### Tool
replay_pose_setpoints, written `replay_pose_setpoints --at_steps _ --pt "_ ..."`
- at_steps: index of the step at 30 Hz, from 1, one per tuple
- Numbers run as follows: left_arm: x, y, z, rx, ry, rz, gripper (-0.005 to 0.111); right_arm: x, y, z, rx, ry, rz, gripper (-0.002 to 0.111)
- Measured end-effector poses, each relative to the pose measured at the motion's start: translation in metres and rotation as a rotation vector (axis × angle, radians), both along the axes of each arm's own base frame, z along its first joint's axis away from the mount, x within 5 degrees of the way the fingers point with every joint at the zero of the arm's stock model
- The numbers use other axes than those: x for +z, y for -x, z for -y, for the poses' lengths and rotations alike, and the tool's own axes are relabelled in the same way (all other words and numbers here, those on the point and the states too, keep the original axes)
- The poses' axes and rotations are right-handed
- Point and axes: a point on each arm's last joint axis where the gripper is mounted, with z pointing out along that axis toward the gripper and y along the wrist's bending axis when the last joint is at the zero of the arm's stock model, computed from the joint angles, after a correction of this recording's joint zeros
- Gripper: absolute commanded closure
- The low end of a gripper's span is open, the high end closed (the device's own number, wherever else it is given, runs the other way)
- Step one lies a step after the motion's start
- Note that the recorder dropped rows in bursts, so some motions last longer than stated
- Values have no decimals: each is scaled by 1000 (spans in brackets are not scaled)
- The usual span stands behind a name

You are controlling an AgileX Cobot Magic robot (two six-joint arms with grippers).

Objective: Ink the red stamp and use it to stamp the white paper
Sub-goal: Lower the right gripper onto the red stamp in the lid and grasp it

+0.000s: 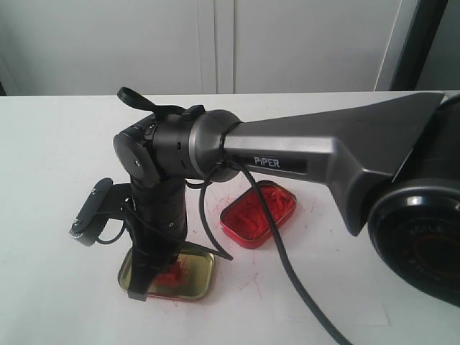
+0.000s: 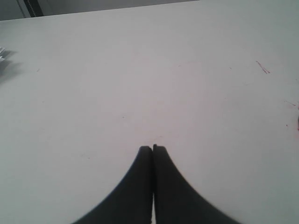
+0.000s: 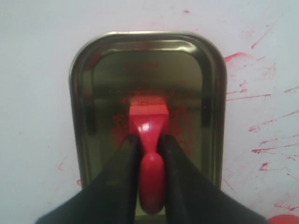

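Observation:
My right gripper (image 3: 149, 138) is shut on the round handle of the red stamp (image 3: 148, 114). The stamp's square base points down into the shallow gold tin lid (image 3: 212, 88), over its red smudges. In the exterior view the right arm reaches across to the left, and the right gripper (image 1: 154, 279) holds the red stamp (image 1: 171, 275) inside the gold lid (image 1: 203, 267). The white paper (image 1: 334, 284) shows only faintly at the front right. My left gripper (image 2: 153, 148) is shut on nothing over bare tabletop.
The red tin of ink paste (image 1: 259, 213) stands open just right of the lid. Red streaks (image 3: 243, 95) mark the table around both tins. The arm's black cable (image 1: 287, 266) trails over the table toward the front.

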Motion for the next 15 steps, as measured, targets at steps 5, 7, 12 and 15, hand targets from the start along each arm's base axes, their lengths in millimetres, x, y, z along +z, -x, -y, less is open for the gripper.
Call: replay_pose_setpoints --at_steps 5,7,12,15 --pt "0 0 0 0 0 0 107 0 0 0 -43 -4 -7 108" --pt "0 0 0 0 0 0 107 0 0 0 -56 -5 -9 108" --pt "0 0 0 0 0 0 107 5 0 1 -95 -15 -10 108" --pt "0 0 0 0 0 0 107 18 2 2 -117 -34 -2 108"
